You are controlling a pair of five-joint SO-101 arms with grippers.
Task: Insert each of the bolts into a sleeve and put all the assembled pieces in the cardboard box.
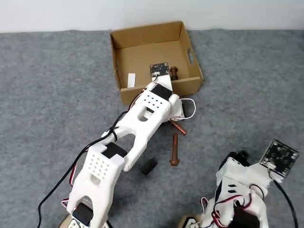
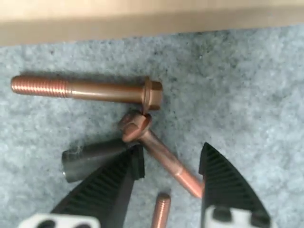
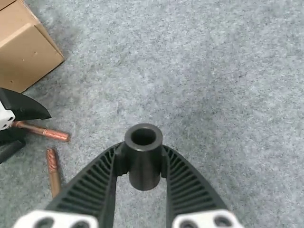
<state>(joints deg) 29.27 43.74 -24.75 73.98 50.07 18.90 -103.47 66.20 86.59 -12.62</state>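
My left gripper (image 2: 172, 152) hangs open just above the carpet in front of the cardboard box (image 1: 156, 42). Its fingers straddle a copper bolt (image 2: 164, 154) lying slantwise. A second bolt (image 2: 85, 90) lies beside the box wall, and a black sleeve (image 2: 92, 159) rests by one finger (image 2: 111, 183). The tip of a third bolt (image 2: 161, 209) pokes in nearby. My right gripper (image 3: 143, 154) is shut on an upright black sleeve (image 3: 143, 159) with its bore facing the camera, at the table's near right. One bolt with its sleeve (image 1: 173, 72) lies inside the box.
Another loose black sleeve (image 1: 148, 166) lies on the grey carpet beside the left arm (image 1: 137, 128). A bolt (image 1: 175, 149) lies between the two arms. The right arm (image 1: 242, 190) sits at the lower right, with open carpet around it.
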